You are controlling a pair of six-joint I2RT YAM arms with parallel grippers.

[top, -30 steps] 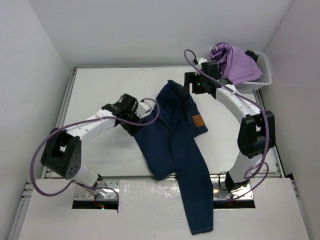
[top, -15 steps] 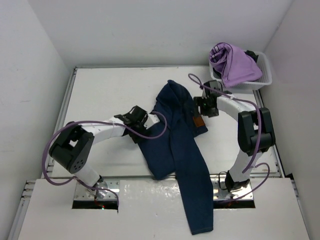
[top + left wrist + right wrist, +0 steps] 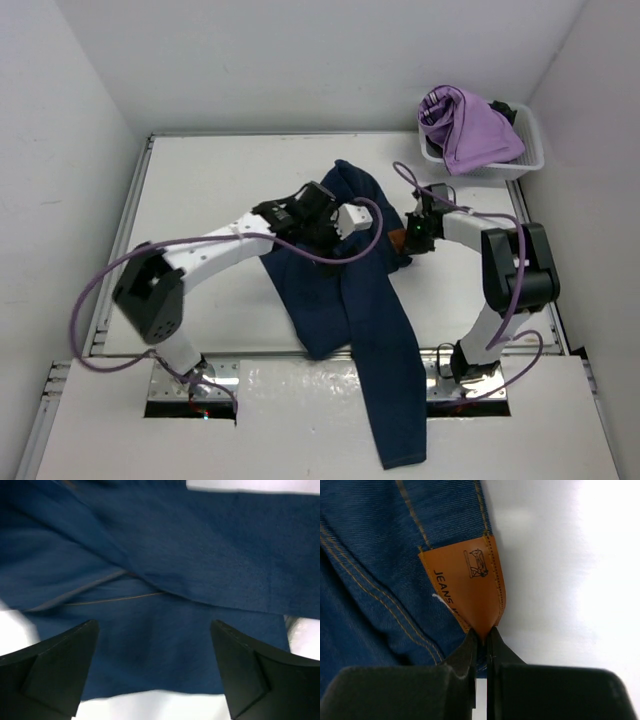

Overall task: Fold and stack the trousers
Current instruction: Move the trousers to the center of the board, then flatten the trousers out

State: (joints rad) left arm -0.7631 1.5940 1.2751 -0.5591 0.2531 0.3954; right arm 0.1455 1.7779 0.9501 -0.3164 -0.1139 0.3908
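As trousers point(image 3: 345, 290) are lying half-spread on the tabletop point(image 3: 200, 190), one leg trailing past its near edge, the right gripper point(image 3: 481, 639) is pinching the tan patch point(image 3: 465, 587) at its corner, jaws clamping it tightly, presumably anchoring the waistband for a fold. Left gripper point(image 3: 154, 627) is hovering over the seat denim, jaws standing wide, gripping nothing.

Look to the far right corner of the flat white tabletop point(image 3: 210, 190): you have a white plastic basket point(image 3: 505, 172) there, with a crumpled lilac-purple cloth garment point(image 3: 470, 128) heaped inside it.
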